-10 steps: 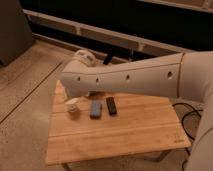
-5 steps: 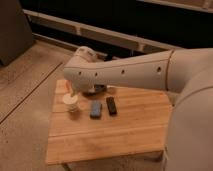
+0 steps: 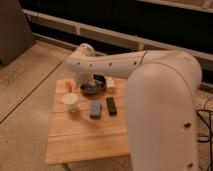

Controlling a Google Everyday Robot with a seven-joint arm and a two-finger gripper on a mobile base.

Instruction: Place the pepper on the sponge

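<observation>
The pepper [image 3: 69,85] is a small orange-red shape at the back left of the wooden table [image 3: 90,140]. The blue-grey sponge [image 3: 95,109] lies flat near the table's middle, in front of the gripper. My gripper [image 3: 94,87] shows as a pale, blurred shape hanging from the white arm [image 3: 115,65] over the back of the table. It sits just right of the pepper and behind the sponge.
A pale cup [image 3: 71,101] stands left of the sponge, in front of the pepper. A black rectangular bar [image 3: 111,105] lies right of the sponge. A small white object [image 3: 110,82] sits at the back beside a dark object. Speckled floor surrounds the table.
The arm has swung further across the view and the gripper has come down over the back of the table. The things on the table have not moved.
</observation>
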